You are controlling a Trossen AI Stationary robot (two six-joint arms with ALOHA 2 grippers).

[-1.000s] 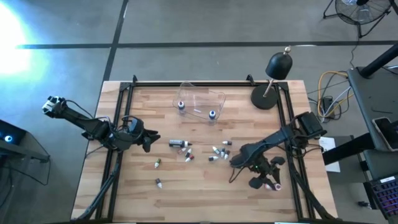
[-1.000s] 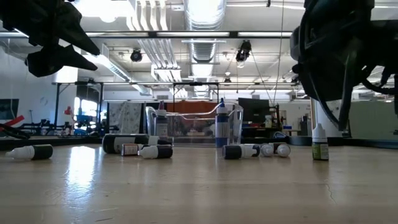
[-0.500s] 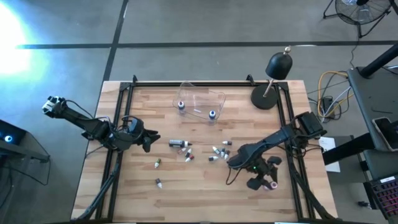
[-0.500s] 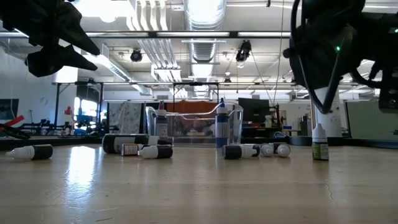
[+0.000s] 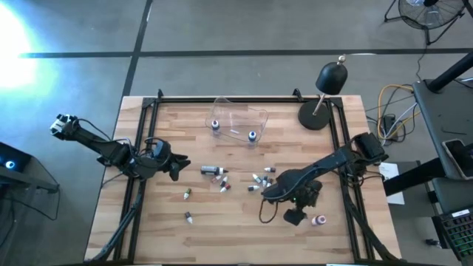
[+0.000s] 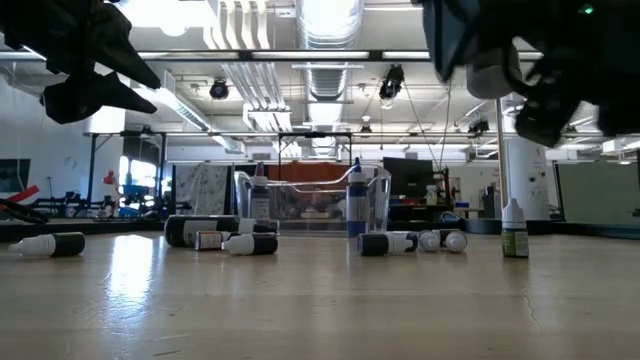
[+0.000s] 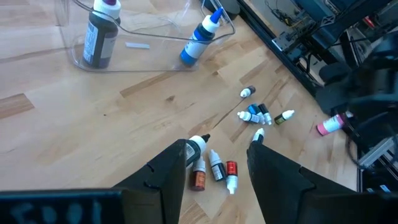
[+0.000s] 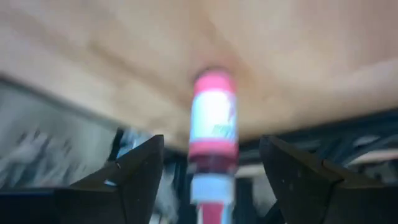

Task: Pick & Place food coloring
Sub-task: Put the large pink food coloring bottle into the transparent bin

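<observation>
No readable text, bottle labels too small or blurred; no brands, numbers or signs legible

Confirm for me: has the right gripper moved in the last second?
Yes. In the high view the right gripper has shifted left, away from the table's right rail, leaving the pink bottle standing on the table.

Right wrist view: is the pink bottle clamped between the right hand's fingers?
No. The pink bottle stands on the table ahead of the right hand, whose fingers stand wide apart, clear of it.
</observation>
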